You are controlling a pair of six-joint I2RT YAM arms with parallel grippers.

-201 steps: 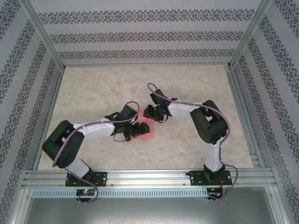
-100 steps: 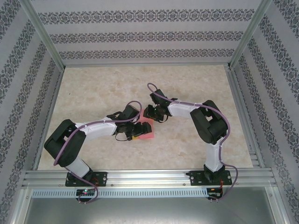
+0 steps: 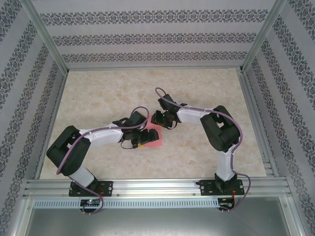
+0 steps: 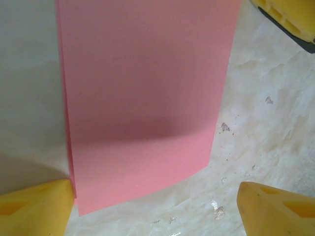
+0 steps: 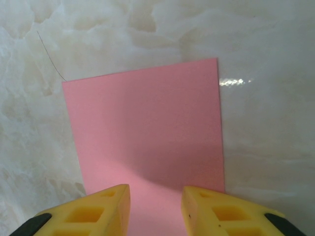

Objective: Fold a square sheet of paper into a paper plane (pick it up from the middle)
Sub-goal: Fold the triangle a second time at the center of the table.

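The salmon-pink sheet of paper [image 3: 154, 136] lies on the table between the two grippers. It looks like a rectangle, narrower than a square. In the left wrist view the paper [image 4: 147, 98] shows two stacked layers along its left edge, and its near edge curves slightly. My left gripper [image 4: 155, 209] is open wide. Its left finger [image 4: 34, 209] sits by the paper's near left corner, and its right finger [image 4: 275, 211] is over bare table. My right gripper [image 5: 156, 206] is open over the paper [image 5: 147, 132], its fingertips [image 5: 106, 206] above the sheet's inner part. No dart-shaped plane is in view.
The marble-patterned table [image 3: 197, 152] has aluminium rails on the sides and patterned walls around it. A yellow finger of the right gripper [image 4: 290, 17] shows at the top right of the left wrist view. A thin hair-like line [image 5: 51, 61] lies on the table beyond the paper.
The left arm shifted slightly about a second ago and has held still since. The paper and the right arm have not visibly moved.
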